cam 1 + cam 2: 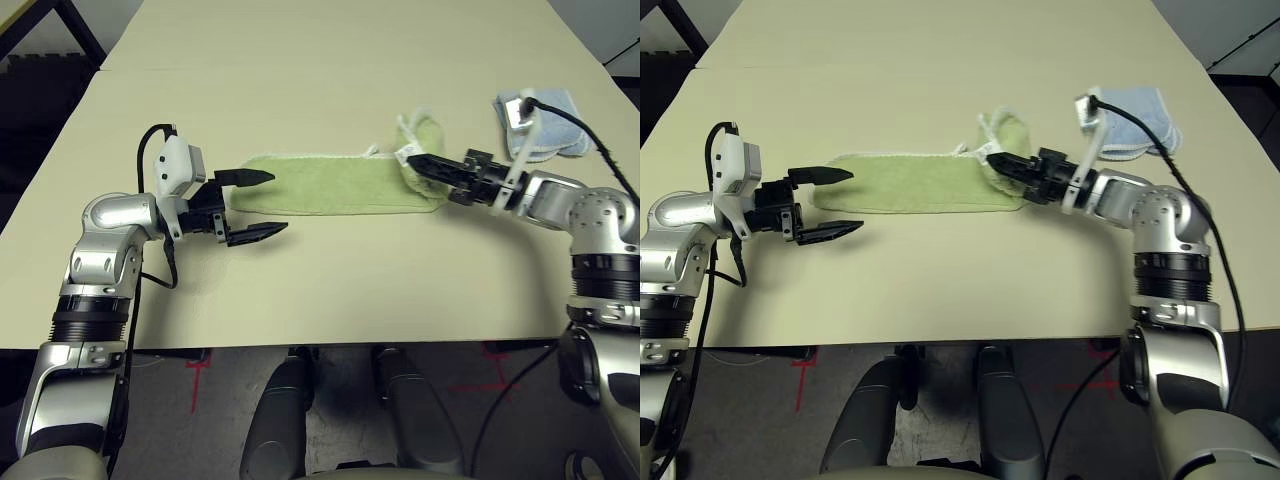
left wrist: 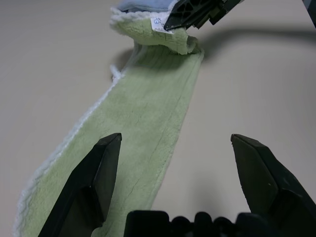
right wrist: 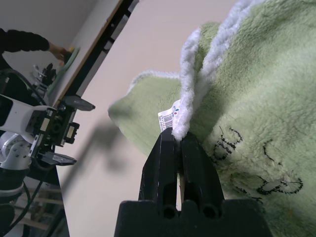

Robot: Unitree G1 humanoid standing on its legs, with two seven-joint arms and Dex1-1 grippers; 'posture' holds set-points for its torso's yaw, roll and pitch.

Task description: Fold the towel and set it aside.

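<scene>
The green towel (image 1: 320,185) lies between the 2 claws; the right claw (image 3: 178,140) pinches its white edge, the left claw (image 1: 265,205) is wide open. By the towel's label (image 3: 167,118), the right wrist view shows black stitched squiggles

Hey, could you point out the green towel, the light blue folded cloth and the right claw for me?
Green towel (image 1: 325,187): left eye view, on its flat strip.
Light blue folded cloth (image 1: 1140,118): right eye view, on its upper face.
Right claw (image 3: 178,136): right wrist view, between its fingertips.
</scene>
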